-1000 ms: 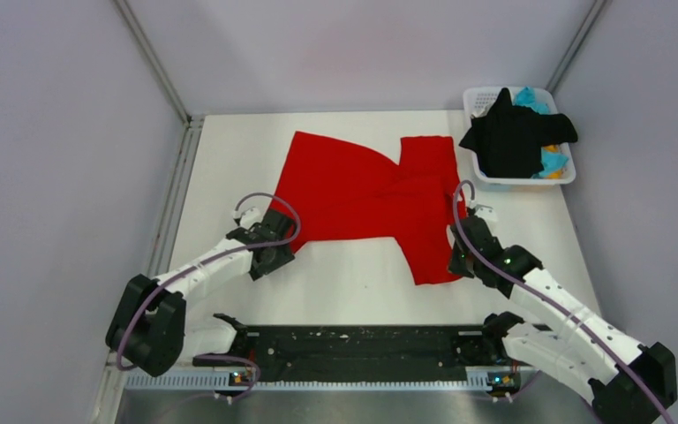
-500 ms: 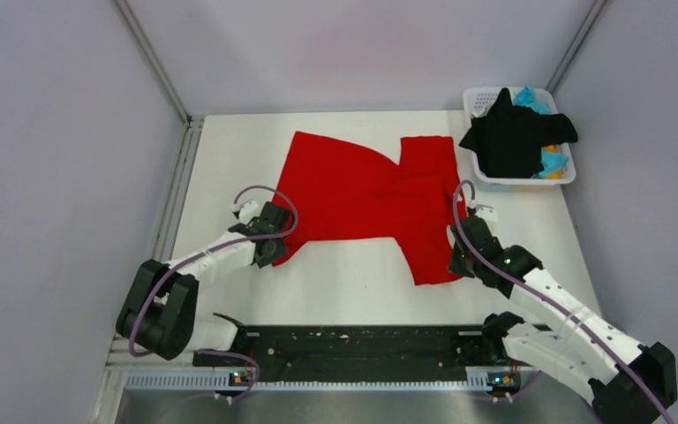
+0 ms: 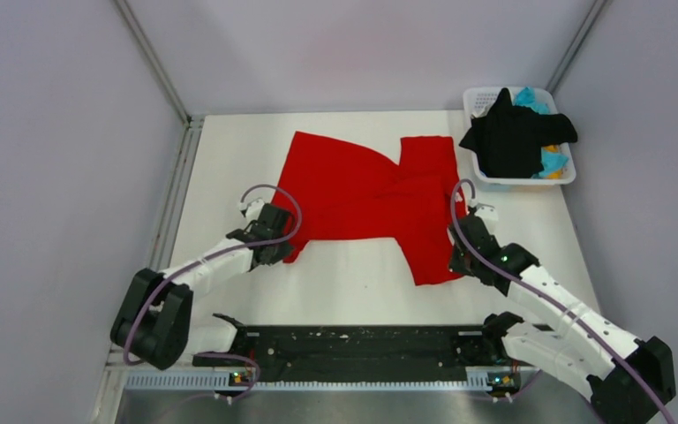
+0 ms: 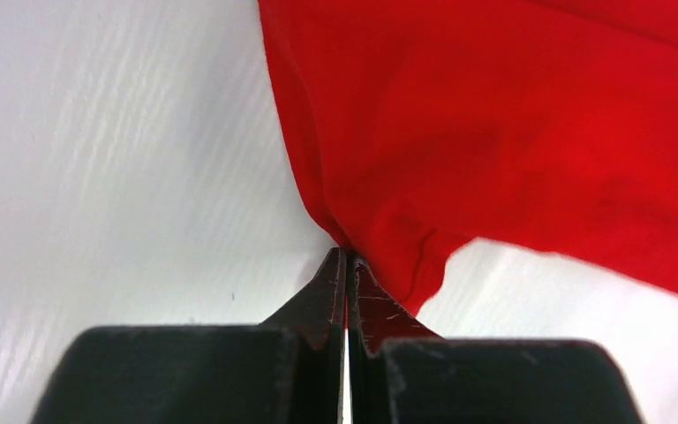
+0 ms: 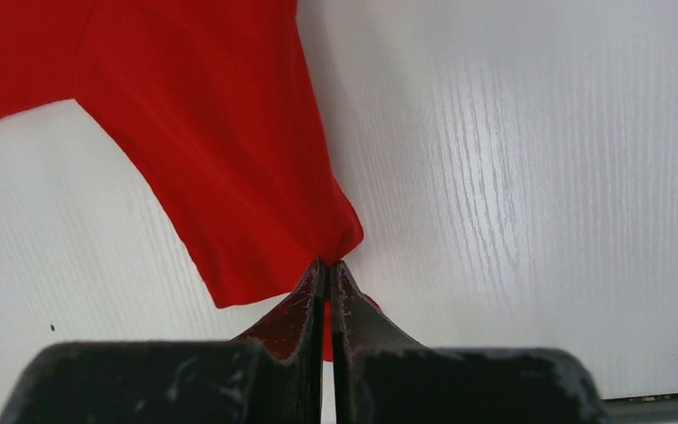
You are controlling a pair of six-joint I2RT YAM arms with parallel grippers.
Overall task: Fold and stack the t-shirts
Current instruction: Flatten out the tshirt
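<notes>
The red t-shirt [image 3: 371, 190] lies spread on the white table. My left gripper [image 3: 284, 251] is shut on its near left corner; the wrist view shows the cloth [image 4: 494, 132] pinched at the tips of the left gripper [image 4: 347, 256]. My right gripper [image 3: 459, 258] is shut on the near right corner, and red cloth [image 5: 212, 159] shows between the closed fingers of the right gripper [image 5: 327, 265]. A black t-shirt [image 3: 512, 137] is draped over the basket, with cyan cloth [image 3: 530, 97] and a bit of orange cloth [image 3: 549, 147] beside it.
A white plastic basket [image 3: 477, 97] stands at the far right corner of the table [image 3: 344, 283]. Grey walls enclose the table on three sides, with a metal rail [image 3: 172, 203] along the left edge. The black base bar [image 3: 362, 344] runs along the near edge.
My left gripper slid forward to the shirt's near left corner and shut on it. The right gripper stayed shut on the right corner.
</notes>
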